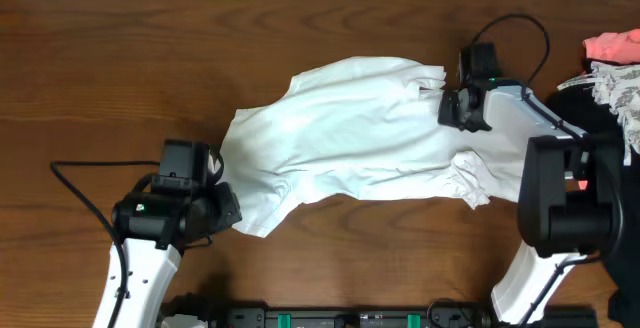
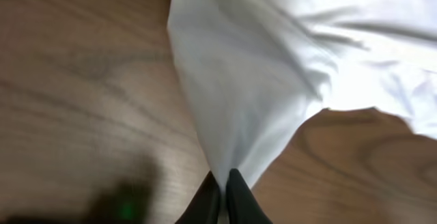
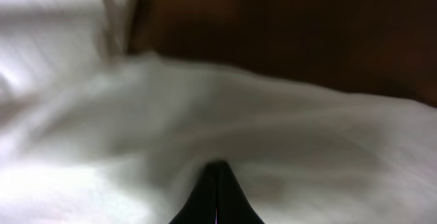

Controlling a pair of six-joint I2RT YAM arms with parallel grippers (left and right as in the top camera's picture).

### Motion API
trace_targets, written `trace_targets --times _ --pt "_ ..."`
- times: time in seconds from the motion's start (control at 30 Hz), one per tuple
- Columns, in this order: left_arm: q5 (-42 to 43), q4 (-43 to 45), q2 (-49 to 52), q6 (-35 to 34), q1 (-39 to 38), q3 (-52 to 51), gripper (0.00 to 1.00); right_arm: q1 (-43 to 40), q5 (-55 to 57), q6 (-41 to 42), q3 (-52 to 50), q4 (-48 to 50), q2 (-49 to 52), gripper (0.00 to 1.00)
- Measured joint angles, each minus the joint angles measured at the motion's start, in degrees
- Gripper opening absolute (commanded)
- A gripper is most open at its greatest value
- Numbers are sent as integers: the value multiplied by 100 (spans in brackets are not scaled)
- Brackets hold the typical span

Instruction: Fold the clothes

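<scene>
The clothes are one white T-shirt (image 1: 350, 133), lying crumpled and slanted across the middle of the wooden table (image 1: 120, 78). My left gripper (image 1: 230, 206) sits at the shirt's lower left corner. In the left wrist view this gripper (image 2: 224, 177) is shut on a pointed tip of the white cloth (image 2: 273, 67), which fans out from the tips. My right gripper (image 1: 448, 108) is at the shirt's upper right edge. In the right wrist view it (image 3: 217, 166) is shut, with white cloth (image 3: 307, 142) creasing outward from its tips.
At the right edge lie a pink garment (image 1: 612, 44) and a lacy pale one (image 1: 612, 90) over something dark. A black cable (image 1: 522, 20) loops behind the right arm. The table's far edge runs along the top.
</scene>
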Motion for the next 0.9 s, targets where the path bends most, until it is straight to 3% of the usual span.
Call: trace_targets --times 0.6,0.9 --pt "0 787 48 0 0 0 6 2 -299 -960 -15 2872 697 1" --pt "-2 1386 789 0 0 0 6 66 -496 -1425 -46 3893 1027 1"
